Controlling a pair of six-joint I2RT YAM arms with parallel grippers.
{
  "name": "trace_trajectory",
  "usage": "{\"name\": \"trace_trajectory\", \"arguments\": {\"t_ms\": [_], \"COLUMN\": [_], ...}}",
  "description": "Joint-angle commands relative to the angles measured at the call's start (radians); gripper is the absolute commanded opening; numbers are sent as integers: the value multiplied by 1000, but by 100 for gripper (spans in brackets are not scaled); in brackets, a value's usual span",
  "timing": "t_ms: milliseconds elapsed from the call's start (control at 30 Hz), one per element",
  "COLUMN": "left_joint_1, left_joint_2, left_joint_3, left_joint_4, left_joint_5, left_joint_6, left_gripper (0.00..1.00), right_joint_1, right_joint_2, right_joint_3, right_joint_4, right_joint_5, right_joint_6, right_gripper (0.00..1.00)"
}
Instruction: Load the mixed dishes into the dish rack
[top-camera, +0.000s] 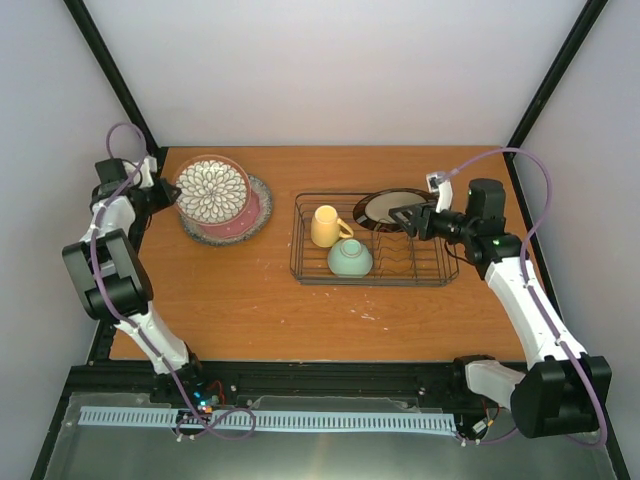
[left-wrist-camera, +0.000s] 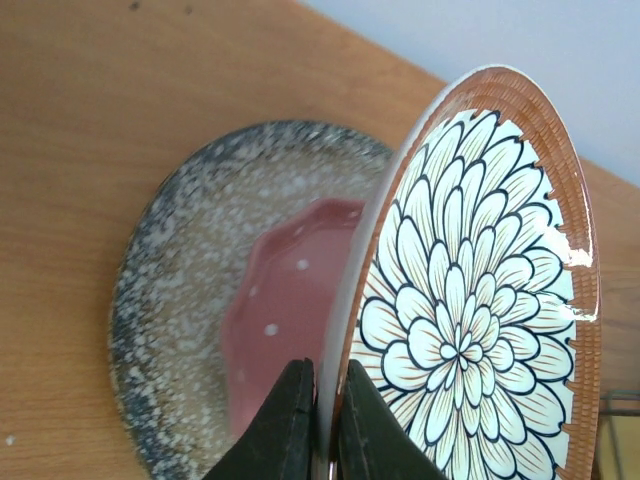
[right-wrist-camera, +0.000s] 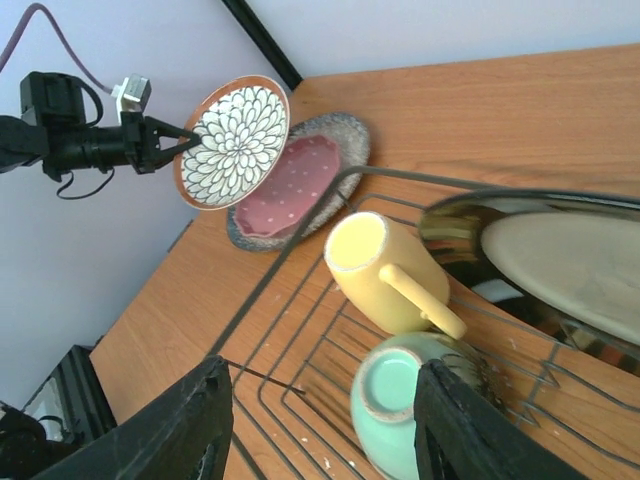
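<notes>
Brown-rimmed plate (left-wrist-camera: 470, 300), dark-outlined white petals

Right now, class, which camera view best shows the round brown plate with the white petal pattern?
The left wrist view: the round brown petal-patterned plate fills much of the frame's right half, its rim pinched by the left gripper. The top view shows it small, tilted over the pink speckled-rimmed plate; the right wrist view shows it distant.

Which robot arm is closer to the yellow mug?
Right. The right gripper is over the dish rack, just right of the yellow mug. The left gripper is far off to the mug's left, pinching the brown petal plate.
</notes>
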Motion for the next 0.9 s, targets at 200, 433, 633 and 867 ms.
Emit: {"name": "trace_trajectory", "arguments": {"t_ms": [200, 433, 633, 867], "left_joint_1": [-107, -245, -288, -317], "left_joint_2": [-329, -501, -583, -620], "left_joint_3": [-45, -143, -179, -185], "left_joint_4": [131, 126, 110, 97], "left_joint_5": [301, 328, 321, 318], "left_joint_6": [-84, -144, -168, -183], "left_gripper": [1, 1, 1, 1], "right_joint_1": [184, 316, 345, 398], "right_joint_2": [36, 155, 201, 262], "right_joint_3": [87, 152, 174, 244], "right_joint_4": [76, 138, 188, 196], "right_joint_5": [-141, -148, -146, -118], "right_joint_6": [-21, 27, 68, 80], "right_gripper": [60, 60, 61, 61]}}
